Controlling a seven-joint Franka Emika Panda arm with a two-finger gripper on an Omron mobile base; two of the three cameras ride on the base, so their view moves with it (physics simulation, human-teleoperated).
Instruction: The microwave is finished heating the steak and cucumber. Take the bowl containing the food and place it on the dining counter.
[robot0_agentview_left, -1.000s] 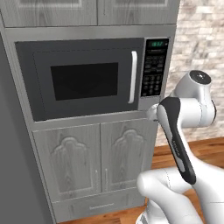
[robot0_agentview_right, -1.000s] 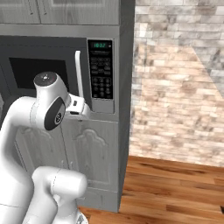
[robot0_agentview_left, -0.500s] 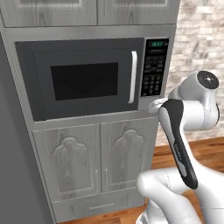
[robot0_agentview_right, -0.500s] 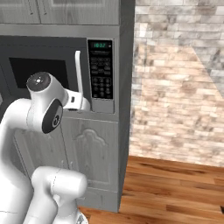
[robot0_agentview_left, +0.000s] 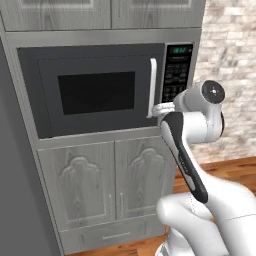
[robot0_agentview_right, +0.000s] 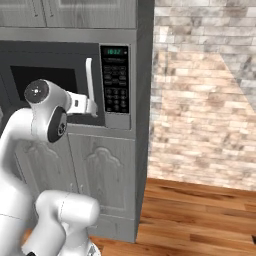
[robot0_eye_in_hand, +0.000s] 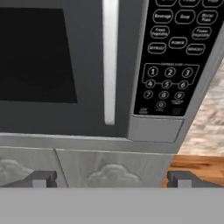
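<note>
Left base view: microwave (robot0_agentview_left: 100, 90) built into a grey cabinet column, door shut, black window dark, nothing readable behind it. White vertical door handle (robot0_agentview_left: 152, 87) at the right edge of the door; button panel (robot0_agentview_left: 176, 75) beside it with a green display on top. Two grey cabinet doors (robot0_agentview_left: 107, 182) below, more cabinet fronts above. White arm rises from lower right, elbow bent. The gripper (robot0_agentview_left: 161, 108) reaches left to the lower end of the handle, very close to it; contact cannot be made out. Brick wall (robot0_agentview_left: 227, 75) to the right, wood floor (robot0_agentview_left: 235, 167) beneath it.

Right base view: same column from the other side. Gripper (robot0_agentview_right: 92, 106) sits at the foot of the door handle (robot0_agentview_right: 89, 80), just left of the button panel (robot0_agentview_right: 116, 85). Microwave (robot0_agentview_right: 45, 82) door closed. Brick wall (robot0_agentview_right: 200, 100) and wood floor (robot0_agentview_right: 200, 215) to the right.

Hand view: camera faces the microwave (robot0_eye_in_hand: 43, 57) front, close. Door handle (robot0_eye_in_hand: 109, 61) runs down from the top and ends above the door's lower edge. Button panel (robot0_eye_in_hand: 173, 65) with number pad to its right. Gripper (robot0_eye_in_hand: 111, 179): jaws wide apart, the two dark fingertips (robot0_eye_in_hand: 41, 178) far to either side at the bottom, nothing between them. Cabinet doors (robot0_eye_in_hand: 87, 170) below the oven.

Bowl and food: behind the closed door at best; window too dark to tell.
</note>
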